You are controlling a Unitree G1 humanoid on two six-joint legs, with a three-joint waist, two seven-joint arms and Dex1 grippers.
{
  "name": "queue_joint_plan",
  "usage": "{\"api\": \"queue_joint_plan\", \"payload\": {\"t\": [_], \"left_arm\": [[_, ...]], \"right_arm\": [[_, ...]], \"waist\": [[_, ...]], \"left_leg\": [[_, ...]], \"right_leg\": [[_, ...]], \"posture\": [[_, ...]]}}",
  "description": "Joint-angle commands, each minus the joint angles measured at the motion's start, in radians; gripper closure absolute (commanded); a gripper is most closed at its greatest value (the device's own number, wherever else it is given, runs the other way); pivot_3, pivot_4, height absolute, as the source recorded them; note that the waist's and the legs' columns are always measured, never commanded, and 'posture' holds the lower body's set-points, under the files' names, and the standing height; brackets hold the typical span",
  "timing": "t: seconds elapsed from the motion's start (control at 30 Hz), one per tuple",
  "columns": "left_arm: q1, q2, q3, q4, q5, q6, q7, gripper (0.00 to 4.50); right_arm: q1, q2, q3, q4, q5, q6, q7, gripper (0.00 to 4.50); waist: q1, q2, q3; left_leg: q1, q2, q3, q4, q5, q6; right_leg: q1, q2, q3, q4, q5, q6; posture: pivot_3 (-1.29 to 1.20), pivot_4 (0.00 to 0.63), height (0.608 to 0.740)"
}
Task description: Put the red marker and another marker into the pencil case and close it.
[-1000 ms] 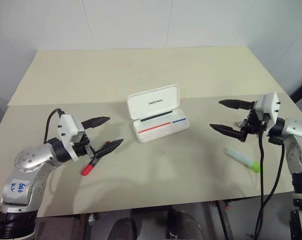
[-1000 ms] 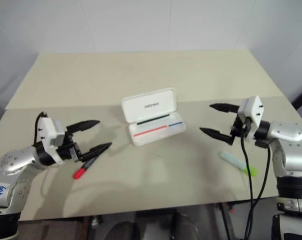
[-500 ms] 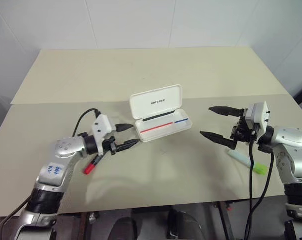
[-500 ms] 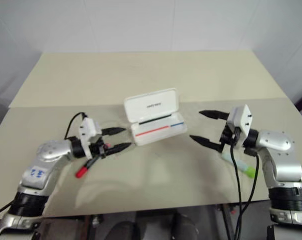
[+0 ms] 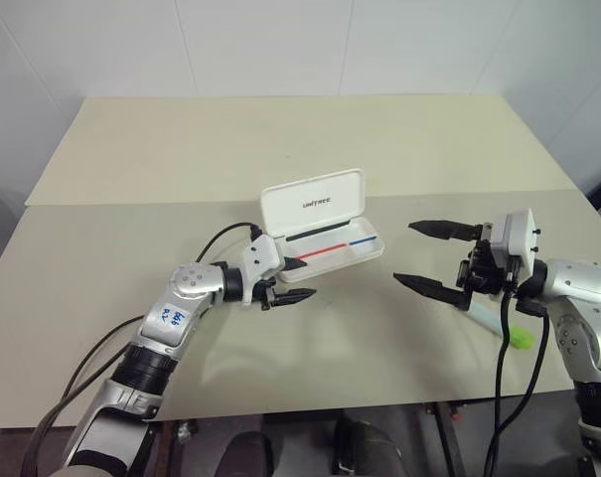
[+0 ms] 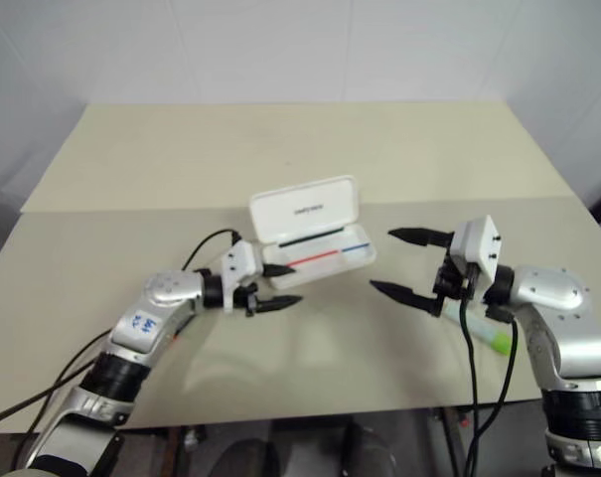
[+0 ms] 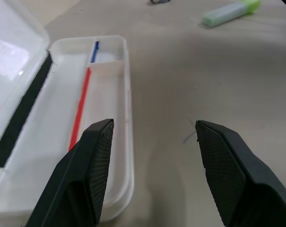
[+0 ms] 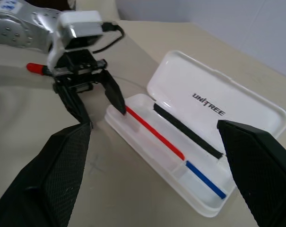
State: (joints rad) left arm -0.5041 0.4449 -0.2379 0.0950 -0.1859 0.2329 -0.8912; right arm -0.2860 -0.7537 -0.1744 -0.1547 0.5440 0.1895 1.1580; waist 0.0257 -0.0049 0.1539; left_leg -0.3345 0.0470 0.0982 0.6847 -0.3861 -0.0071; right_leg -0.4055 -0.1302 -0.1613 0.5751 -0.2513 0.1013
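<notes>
- At the table's [image 5: 280,139] centre, the left gripper [image 5: 300,280] and right gripper [image 5: 404,252] are hovering open and empty, flanking the open pencil case [image 5: 313,199].
- The red marker [image 8: 35,68] is lying behind the left gripper and the highlighter [image 5: 499,323] near the right edge, so closing now risks shutting the case empty.

Bright, even, diffuse light from overhead; the arms cast only soft, pale shadows on the table [image 5: 399,149]. In the wrist views the near black fingers [image 7: 93,165] are reasonably sharp. The case [image 7: 20,56] lid carries a mild white sheen, without hard glare.
</notes>
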Motion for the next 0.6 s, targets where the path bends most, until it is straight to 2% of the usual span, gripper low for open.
{"api": "queue_joint_plan", "payload": {"t": [0.03, 0.4, 0.6], "left_arm": [[-0.020, 0.006, -0.019, 0.005, 0.035, -0.003, -0.014, 1.61], [-0.071, -0.015, -0.025, 0.051, 0.083, 0.014, -0.010, 1.61], [-0.115, 0.026, -0.084, 0.063, 0.124, 0.129, -0.082, 1.61]], "right_arm": [[0.018, -0.042, -0.043, -0.030, 0.030, 0.013, 0.028, 0.00], [0.061, -0.091, -0.084, -0.027, 0.043, 0.019, 0.062, 0.00], [0.046, -0.097, -0.089, -0.026, 0.043, 0.025, 0.061, 0.00]], "waist": [[0.001, 0.000, 0.000], [0.001, -0.001, 0.000], [0.000, -0.001, -0.001]], "left_leg": [[0.000, 0.000, 0.000, 0.000, 0.000, 0.000], [0.000, 0.000, 0.000, 0.000, 0.000, 0.000], [0.000, 0.000, 0.000, 0.000, 0.000, 0.000]], "right_leg": [[0.000, 0.000, 0.000, 0.000, 0.000, 0.000], [0.000, 0.000, 0.000, 0.000, 0.000, 0.000], [0.000, 0.000, 0.000, 0.000, 0.000, 0.000]], "posture": [[0.00, 0.150, 0.740], [0.00, 0.150, 0.740], [0.00, 0.150, 0.740]]}}
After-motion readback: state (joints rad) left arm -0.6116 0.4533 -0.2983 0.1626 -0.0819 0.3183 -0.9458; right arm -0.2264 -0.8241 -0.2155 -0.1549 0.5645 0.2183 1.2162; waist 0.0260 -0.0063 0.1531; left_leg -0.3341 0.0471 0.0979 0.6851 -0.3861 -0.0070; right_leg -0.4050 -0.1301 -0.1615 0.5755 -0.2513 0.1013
